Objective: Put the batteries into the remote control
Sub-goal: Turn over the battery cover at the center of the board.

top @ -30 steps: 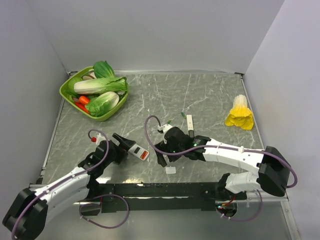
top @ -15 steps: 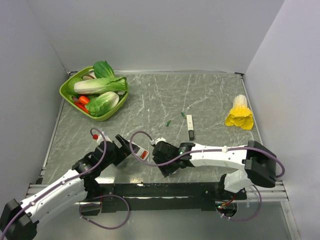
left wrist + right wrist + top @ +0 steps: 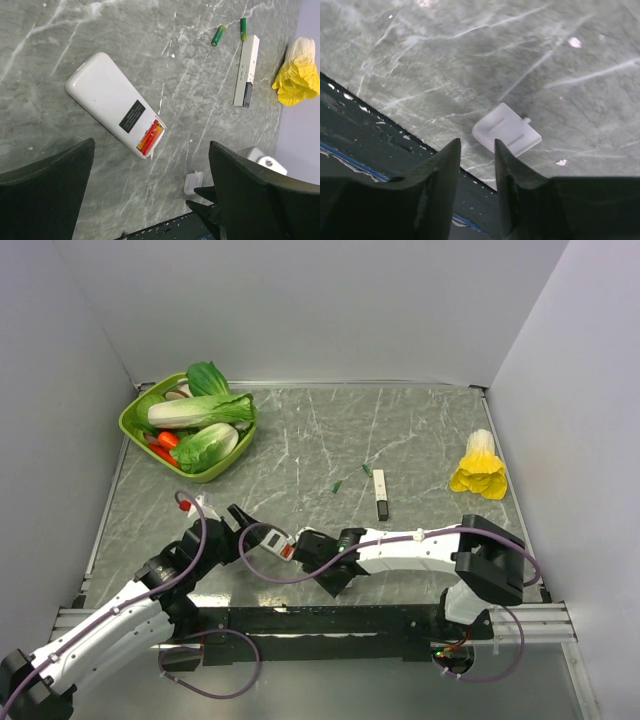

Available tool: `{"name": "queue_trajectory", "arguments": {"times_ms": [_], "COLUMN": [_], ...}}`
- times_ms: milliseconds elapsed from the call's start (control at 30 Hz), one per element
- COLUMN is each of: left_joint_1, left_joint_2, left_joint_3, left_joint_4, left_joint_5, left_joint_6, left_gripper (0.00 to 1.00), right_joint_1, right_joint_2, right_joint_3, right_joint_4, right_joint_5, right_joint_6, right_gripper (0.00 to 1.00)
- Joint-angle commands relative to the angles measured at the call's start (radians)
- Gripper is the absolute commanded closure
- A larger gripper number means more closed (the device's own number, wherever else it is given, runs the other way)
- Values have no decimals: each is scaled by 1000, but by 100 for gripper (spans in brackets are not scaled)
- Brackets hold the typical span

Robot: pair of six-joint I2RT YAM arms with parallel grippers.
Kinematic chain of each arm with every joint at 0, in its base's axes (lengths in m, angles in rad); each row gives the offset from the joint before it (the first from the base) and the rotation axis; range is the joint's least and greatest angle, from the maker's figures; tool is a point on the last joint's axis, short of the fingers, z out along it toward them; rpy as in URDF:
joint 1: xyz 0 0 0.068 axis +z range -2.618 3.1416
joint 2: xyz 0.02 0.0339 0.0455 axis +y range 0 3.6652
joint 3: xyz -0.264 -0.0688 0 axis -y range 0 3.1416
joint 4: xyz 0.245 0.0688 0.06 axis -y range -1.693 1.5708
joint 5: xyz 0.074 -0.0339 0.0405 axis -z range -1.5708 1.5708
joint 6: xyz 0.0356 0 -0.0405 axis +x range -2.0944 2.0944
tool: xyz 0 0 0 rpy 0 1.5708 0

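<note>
Fingers of my right gripper (image 3: 476, 165) stand slightly parted, empty, just above a small white battery cover (image 3: 506, 129) lying mid-frame on the marble table (image 3: 560, 45). My left gripper (image 3: 150, 195) is spread wide, holding nothing; between its fingers, centre-left, lies the remote control (image 3: 115, 104) back-up, the batteries (image 3: 150, 138) seated in its open compartment. A white-and-black bar (image 3: 247, 70) lies upper right.

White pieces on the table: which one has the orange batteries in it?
The remote control, the wide rounded slab lying back up, with orange batteries showing in its open end. The white-and-black bar is narrower, and the small white cover is a flat tab.
</note>
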Motion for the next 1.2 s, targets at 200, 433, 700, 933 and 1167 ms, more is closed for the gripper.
{"name": "queue_trajectory", "arguments": {"times_ms": [200, 433, 700, 933, 1167], "left_joint_1": [-4, -4, -4, -4, -4], "left_joint_2": [-38, -41, -119, -248, -186], "left_joint_3": [41, 26, -35, -138, -226], "left_joint_4": [-42, -6, 117, 316, 743], "left_joint_5": [-50, -32, 25, 117, 359], "left_joint_6": [20, 35, 99, 173, 322], "left_gripper": [1, 1, 1, 1, 1], "right_joint_1": [34, 35, -4, -128, -268], "right_joint_2": [100, 102, -31, -281, -524], "right_joint_3": [83, 83, 77, -18, -165], "right_joint_4": [-65, -76, -5, 160, 484], "right_joint_5": [31, 72, 48, -156, -496], "right_joint_6": [-65, -66, -95, -104, -106], "right_gripper": [72, 88, 100, 100, 100]}}
